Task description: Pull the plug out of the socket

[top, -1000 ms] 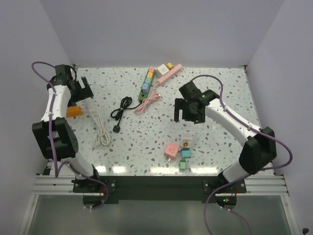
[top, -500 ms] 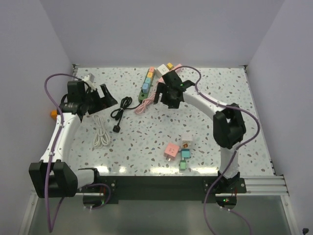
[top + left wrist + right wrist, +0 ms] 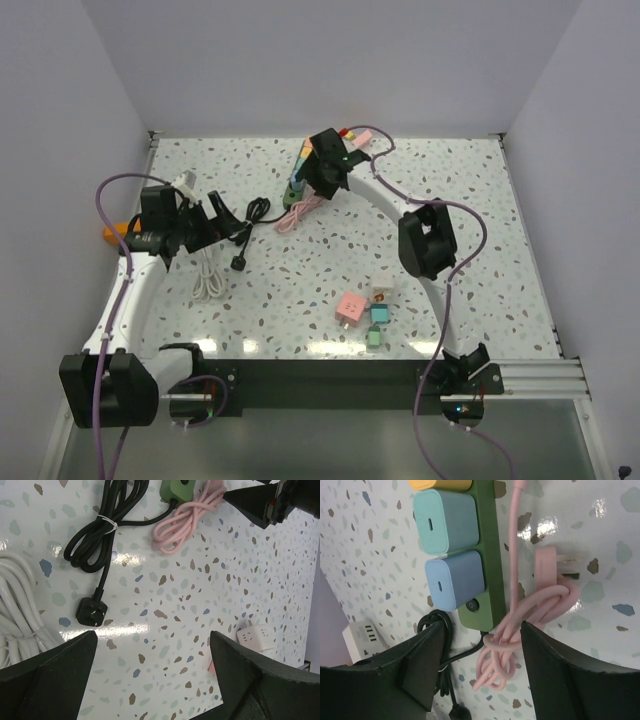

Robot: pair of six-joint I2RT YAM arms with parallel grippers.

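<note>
Green socket strip [image 3: 487,535] lies at the far middle of the speckled worktop [image 3: 300,270], and it is loaded. A blue plug [image 3: 455,580] sits in the slot nearest its end, a teal plug [image 3: 447,522] is pressed up right beside it, and a yellow one [image 3: 440,484] is cut off by the frame edge. All three are seated flush in the strip.

Over that end hangs the right tool [image 3: 481,626], spread wide, one finger to each side and nothing gripped. Whether it touches the strip, I cannot tell. A pink cable [image 3: 530,615], knotted into a loose coil, lies against the strip's side with its pink plug head flat on the worktop, prongs showing. A black cable [image 3: 95,535] runs out from the strip's end.

Across on the left, the left tool [image 3: 153,632] is also wide apart and empty, held above bare worktop. The bundled black cable and its plug head [image 3: 91,612] lie just ahead of it. A white cable [image 3: 15,610] is heaped by one finger, and a white adapter [image 3: 255,635] lies near the other.
</note>
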